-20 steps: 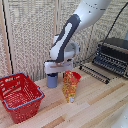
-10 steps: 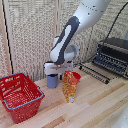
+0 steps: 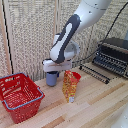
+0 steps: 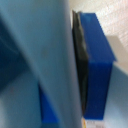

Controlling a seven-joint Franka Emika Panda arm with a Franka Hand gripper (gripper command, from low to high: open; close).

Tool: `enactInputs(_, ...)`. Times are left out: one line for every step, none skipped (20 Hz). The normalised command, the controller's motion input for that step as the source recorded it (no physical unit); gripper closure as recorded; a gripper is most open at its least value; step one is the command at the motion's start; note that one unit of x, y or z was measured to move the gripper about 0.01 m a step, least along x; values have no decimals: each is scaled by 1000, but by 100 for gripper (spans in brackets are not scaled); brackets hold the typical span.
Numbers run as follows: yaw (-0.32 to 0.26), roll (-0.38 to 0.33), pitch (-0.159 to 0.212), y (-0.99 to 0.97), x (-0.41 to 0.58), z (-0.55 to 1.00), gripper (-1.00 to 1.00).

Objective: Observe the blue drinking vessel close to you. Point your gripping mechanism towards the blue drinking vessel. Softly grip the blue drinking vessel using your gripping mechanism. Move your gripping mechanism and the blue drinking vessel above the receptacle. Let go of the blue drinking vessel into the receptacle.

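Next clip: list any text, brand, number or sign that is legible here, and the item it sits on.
No text can be read in either view.
Snack bag: orange-red printed front, too blurred to read.
Toaster oven: no legible label or dial marking.
Red basket, blue cup and end effector: no markings show.
Wrist view: blurred blue surfaces, a black finger pad and pale table, no readable print.

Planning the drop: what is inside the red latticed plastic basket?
The red latticed plastic basket shows only its own red floor in the exterior view; nothing lies there. Its near wall hides the front inner corner.
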Motion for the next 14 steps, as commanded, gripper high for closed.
enactInputs(-9, 16, 0, 0, 631, 1000, 100)
enactInputs(-1, 0, 0, 0, 683, 1000, 100)
enactInputs(0, 0, 10, 0, 703, 1000, 100)
enactInputs(0, 0, 23, 0, 703, 1000, 100)
enactInputs(0, 0, 28, 0, 706, 1000, 100)
enactInputs(0, 0, 38, 0, 694, 1000, 100)
enactInputs(0, 0, 56, 0, 689, 1000, 100)
enactInputs(2, 0, 72, 6, 680, 1000, 100)
enactInputs(32, 0, 101, 66, 657, 989, 100)
enactInputs(56, 1, 128, 149, 646, 926, 100)
enactInputs(87, 2, 170, 257, 591, 831, 100)
enactInputs(102, 4, 190, 391, 509, 786, 100)
enactInputs(114, 2, 206, 486, 426, 754, 100)
enactInputs(127, 0, 216, 589, 334, 734, 100)
